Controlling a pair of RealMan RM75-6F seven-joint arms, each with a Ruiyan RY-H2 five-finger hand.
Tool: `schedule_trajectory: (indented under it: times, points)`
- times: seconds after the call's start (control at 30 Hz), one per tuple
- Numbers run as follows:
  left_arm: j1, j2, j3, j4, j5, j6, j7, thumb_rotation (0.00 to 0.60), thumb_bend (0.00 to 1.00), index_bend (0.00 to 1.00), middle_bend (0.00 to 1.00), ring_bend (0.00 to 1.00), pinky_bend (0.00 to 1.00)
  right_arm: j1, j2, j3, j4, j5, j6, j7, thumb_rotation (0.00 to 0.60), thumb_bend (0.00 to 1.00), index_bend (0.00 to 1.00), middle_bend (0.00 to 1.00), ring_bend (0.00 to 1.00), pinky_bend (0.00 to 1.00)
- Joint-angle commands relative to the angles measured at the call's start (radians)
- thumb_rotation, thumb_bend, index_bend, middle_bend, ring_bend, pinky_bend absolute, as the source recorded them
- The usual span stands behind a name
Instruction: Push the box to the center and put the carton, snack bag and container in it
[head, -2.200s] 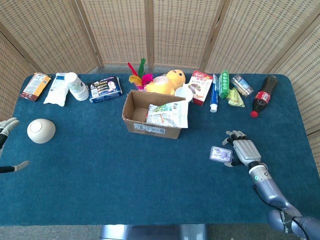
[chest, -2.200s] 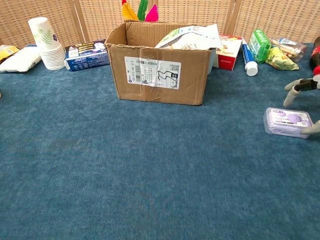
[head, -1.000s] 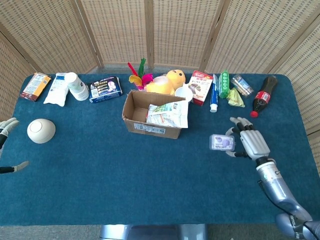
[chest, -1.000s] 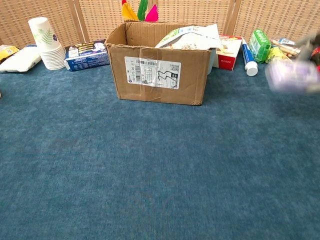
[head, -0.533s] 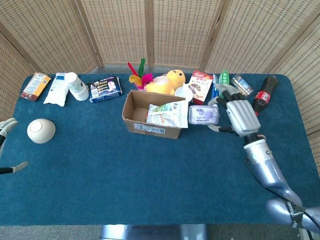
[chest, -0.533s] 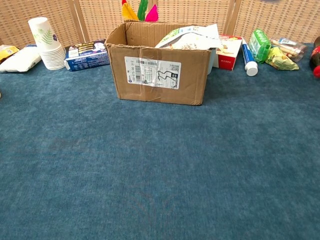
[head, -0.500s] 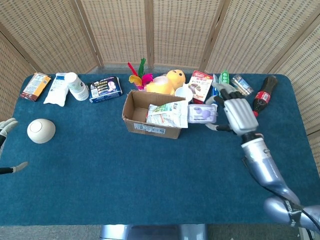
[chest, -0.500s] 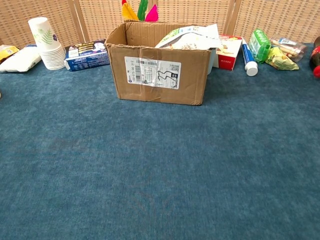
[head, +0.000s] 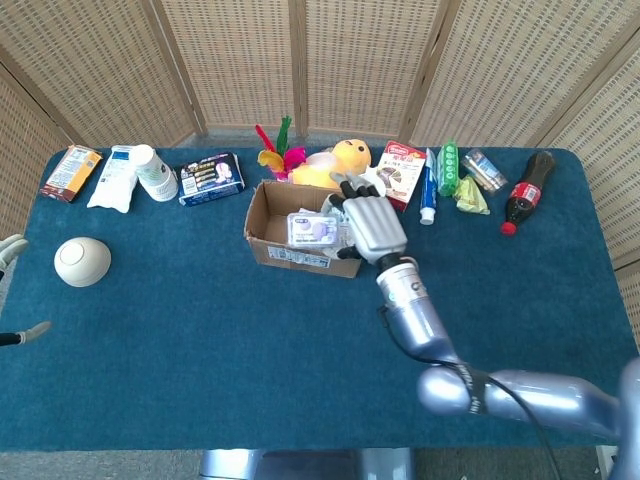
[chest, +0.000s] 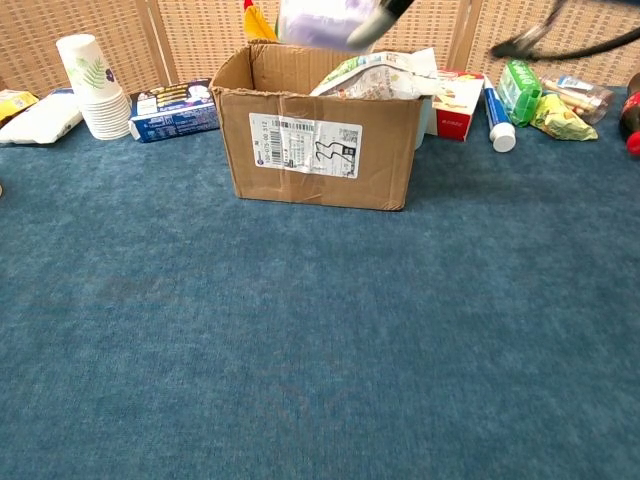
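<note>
The brown cardboard box (head: 300, 258) stands open at the table's middle, labelled front toward me (chest: 315, 145). My right hand (head: 368, 225) hovers over its opening and grips a clear container (head: 310, 228) with purple contents, which shows blurred above the box's back rim (chest: 315, 20) in the chest view. A white and green snack bag (chest: 375, 75) lies in the box, sticking out at its right end. An orange carton (head: 70, 172) lies at the far back left. My left hand (head: 12, 248) shows at the left edge, fingers apart, holding nothing.
A white bowl (head: 82, 261) sits at the left. Along the back lie paper cups (head: 155, 172), a blue packet (head: 211, 178), a yellow plush toy (head: 340, 163), a red carton (head: 403, 172), a blue tube (head: 428, 190) and a cola bottle (head: 525, 190).
My right hand lifted the container off the table and carried it left, from beside the box's right end to over the opening. The left hand has not moved.
</note>
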Motion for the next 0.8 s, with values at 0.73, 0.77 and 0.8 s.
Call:
schedule_trajectory:
  times: [0.73,0.77,0.8]
  points:
    - [-0.007,-0.003,-0.006,0.017,-0.015,-0.02,-0.014,0.6,0.16,0.0,0.0,0.0,0.07,0.048,-0.073,0.069,0.083,0.081,0.085,-0.022,0.6,0.0,0.0,0.0,0.0,0.15]
    - [-0.006,-0.003,-0.006,0.016,-0.014,-0.018,-0.013,0.6,0.16,0.0,0.0,0.0,0.07,0.036,-0.054,0.069,0.064,0.061,0.085,-0.009,0.6,0.0,0.0,0.0,0.0,0.15]
    - [-0.005,-0.003,-0.006,0.016,-0.013,-0.016,-0.012,0.6,0.16,0.0,0.0,0.0,0.07,0.022,-0.034,0.066,0.045,0.039,0.085,0.005,0.6,0.0,0.0,0.0,0.0,0.15]
